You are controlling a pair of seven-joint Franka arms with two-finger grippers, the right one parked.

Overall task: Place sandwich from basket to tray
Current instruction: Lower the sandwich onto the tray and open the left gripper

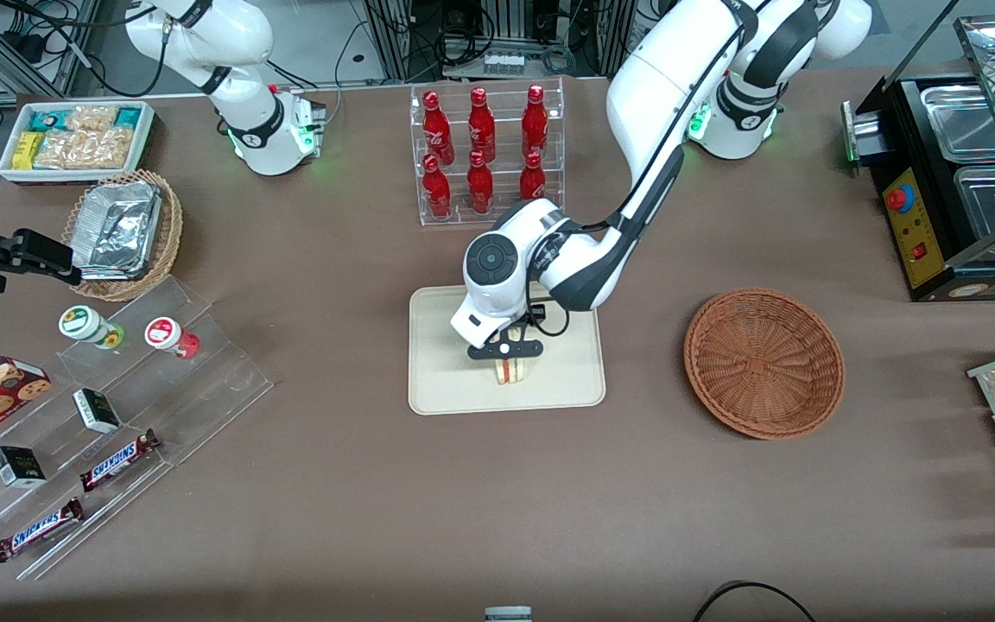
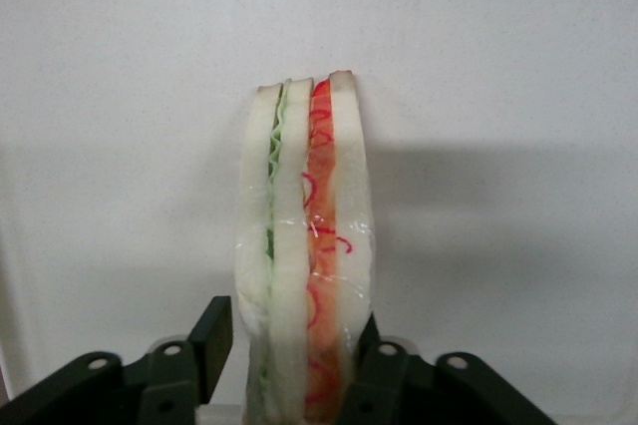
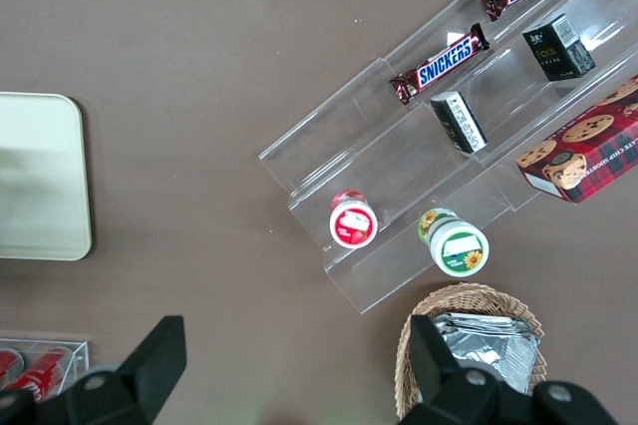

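Sandwich [image 1: 512, 370] standing on edge over tray [image 1: 437, 380], toward tray's 6 o'clock rim in front view. Gripper [image 1: 510, 355] directly above, jaws opening, releasing bread sides. Basket [image 1: 763, 361] empty, out at 3 o'clock. Placing step nearly done. Next: finish spreading jaws gently, lift straight up; wedge may topple.

Tray [image 1: 437, 380] lies mid-table [image 1: 463, 518]. Sandwich [image 1: 511, 370] stands on edge on the tray, in its half nearer the front camera. Tool [image 1: 505, 356] sits directly above the sandwich, one finger [image 2: 211, 345] on each face, jaws half open and releasing it. Basket [image 1: 763, 363] sits beside the tray, toward the working arm's end, apart from it. Bottle rack [image 1: 487, 155] stands farther from the front camera than the tray. Snack steps [image 1: 109, 432] lie toward the parked arm's end.
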